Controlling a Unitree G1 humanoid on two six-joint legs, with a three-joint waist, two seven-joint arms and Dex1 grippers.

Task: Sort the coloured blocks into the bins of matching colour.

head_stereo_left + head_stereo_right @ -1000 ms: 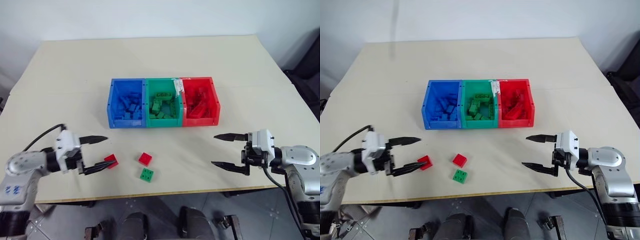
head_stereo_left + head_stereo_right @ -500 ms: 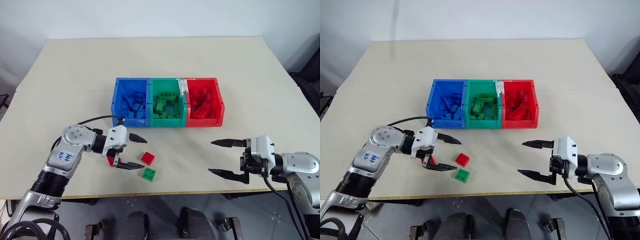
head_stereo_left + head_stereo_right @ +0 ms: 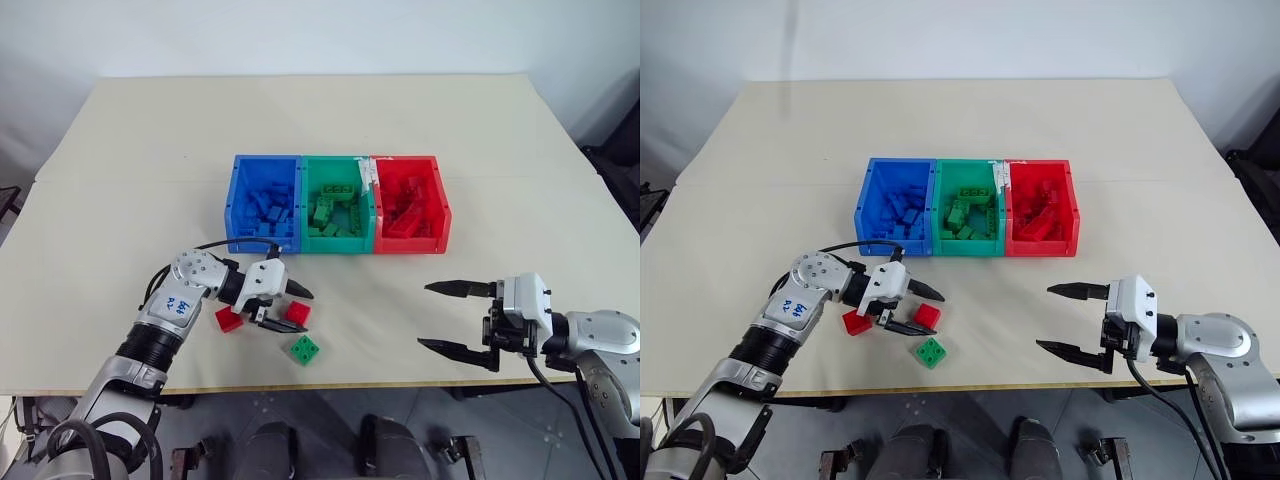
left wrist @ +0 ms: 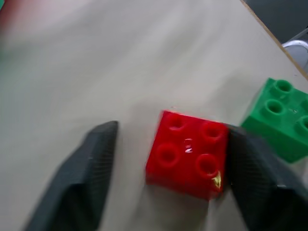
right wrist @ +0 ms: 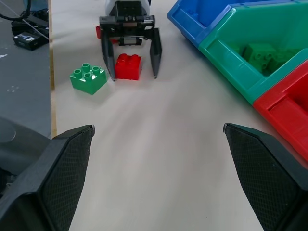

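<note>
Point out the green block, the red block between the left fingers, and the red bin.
green block (image 3: pixel 305 349), left eye view, studded top.
red block (image 4: pixel 188 155), left wrist view, studded top face.
red bin (image 3: pixel 410 246), left eye view, near wall.

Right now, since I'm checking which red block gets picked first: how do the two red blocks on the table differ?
One red block sits between the left gripper's fingers, one finger touching it, a gap at the other; the other red block lies free beside that arm. The first lies right next to the green block; the second is farther from it. Both are small studded bricks, outside the bins.
</note>
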